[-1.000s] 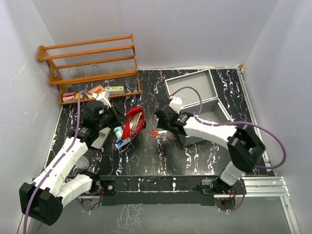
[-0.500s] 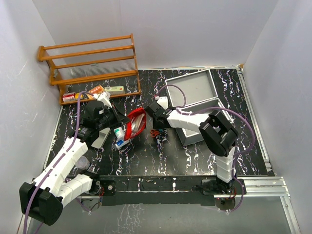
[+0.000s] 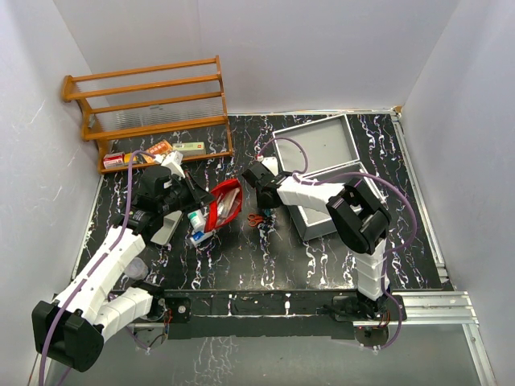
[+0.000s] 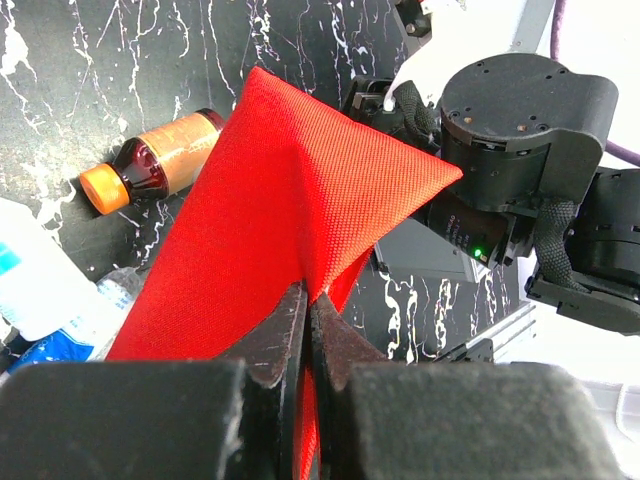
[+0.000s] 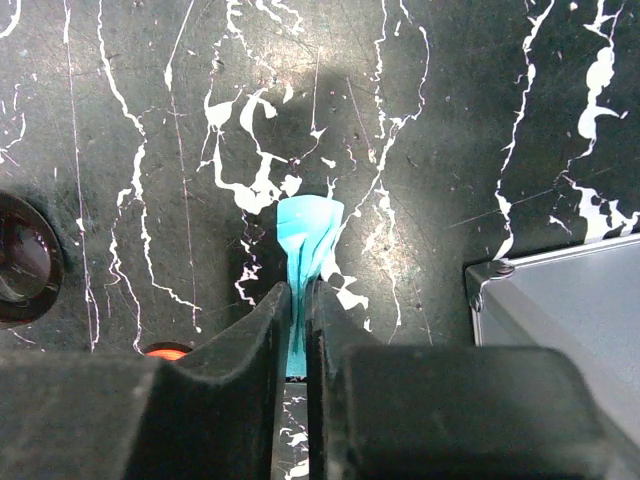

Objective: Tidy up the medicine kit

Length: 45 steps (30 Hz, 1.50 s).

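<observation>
The red fabric pouch (image 3: 224, 203) of the kit sits mid-table, and its raised flap (image 4: 300, 190) is pinched in my left gripper (image 4: 308, 300), which is shut on the cloth. Beside the pouch lie an amber bottle with an orange cap (image 4: 155, 160) and a white bottle (image 3: 195, 217). My right gripper (image 5: 297, 295) is shut on a thin crumpled teal piece (image 5: 308, 235), held just above the black marbled table. In the top view the right gripper (image 3: 256, 178) hovers just right of the pouch's upper end.
An open grey metal box (image 3: 322, 153) stands at the back right; its corner (image 5: 560, 300) is close to my right fingers. Red-handled scissors (image 3: 255, 218) lie below the right gripper. A wooden rack (image 3: 149, 108) with small cartons (image 3: 161, 150) is at the back left.
The right arm swung left and back toward the pouch, and its jaws closed on the teal piece. The left gripper kept its hold on the pouch flap.
</observation>
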### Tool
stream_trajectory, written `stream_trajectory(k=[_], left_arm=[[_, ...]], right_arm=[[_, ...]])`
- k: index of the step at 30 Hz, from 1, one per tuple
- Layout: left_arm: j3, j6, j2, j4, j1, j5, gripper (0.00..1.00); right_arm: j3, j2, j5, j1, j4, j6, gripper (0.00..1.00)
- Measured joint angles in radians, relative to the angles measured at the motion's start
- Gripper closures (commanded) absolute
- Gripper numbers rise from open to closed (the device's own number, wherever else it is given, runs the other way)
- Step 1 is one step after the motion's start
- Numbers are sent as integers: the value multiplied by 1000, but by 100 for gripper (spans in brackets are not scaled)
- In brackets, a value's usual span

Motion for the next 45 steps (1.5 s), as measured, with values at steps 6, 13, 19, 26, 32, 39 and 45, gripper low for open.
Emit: stream_trajectory(k=[6,13,19,26,32,39,45], left_arm=[[-2,-19,0,5,0,21,100],[-51,-138,10,69,0,89,100],[-129,-260,17,174,0,153,100],[-206,-357,38,299,0,182,100],[-275,-425,83,381,0,183,100],[-297,-448,115,420,0,181,100],[-299,-446,115,416,0,179,100]], right_arm=[[1,-3,0,-2,-1,-1,95],[-107,-150,-8,-2,16,36,94],[-205,-407,-40,-2,40,113,93],[-272,-594,-94,19,83,222,93],[-274,-617,-79,108,109,307,93],[-273,-565,-19,228,127,385,93],[-271,-469,4,234,135,421,92]])
